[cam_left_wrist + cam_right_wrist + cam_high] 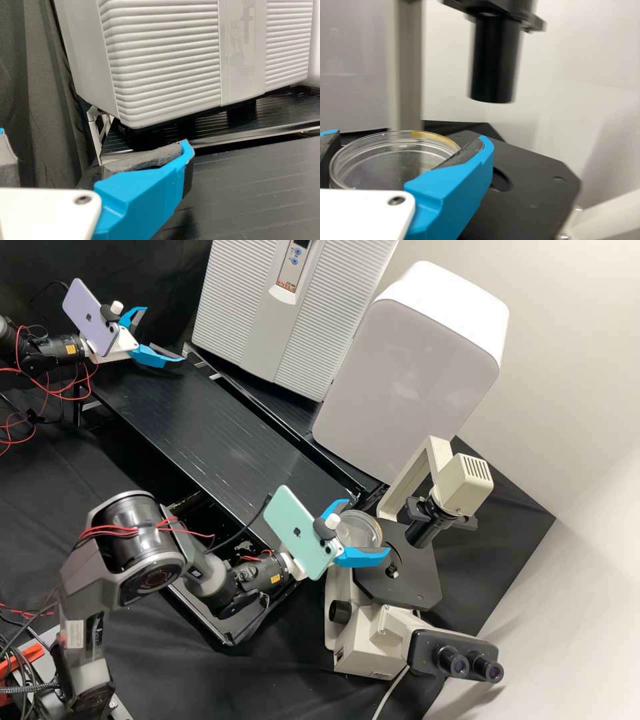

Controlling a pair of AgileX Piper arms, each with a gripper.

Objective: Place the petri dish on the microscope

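Clamping the petri dish between its two blue fingers, the right pincer is over on the right side of the scene, just beside the microscope. From where I stand, the dish is clear and round, roughly level, with a yellowish patch on its rim. It's at the left edge of the black stage, to the left of the round opening in the plate; whether its underside touches the stage, I can't tell. The dark condenser tube comes down above the stage from the cream lamp housing, well clear of the plate, and the paired eyepieces point towards the near right.

Away at the far left, the left pincer hangs over the end of the black worktop, its fingers wide apart with nothing between them. A lilac phone is fixed to that arm, and a mint green one to the other. Loops of red wire trail from the left arm.

Along the far side of the worktop there's a big ridged grey case, leaning in my view, and to its right a rounded white box, just beyond the microscope. Black cloth covers the near side.
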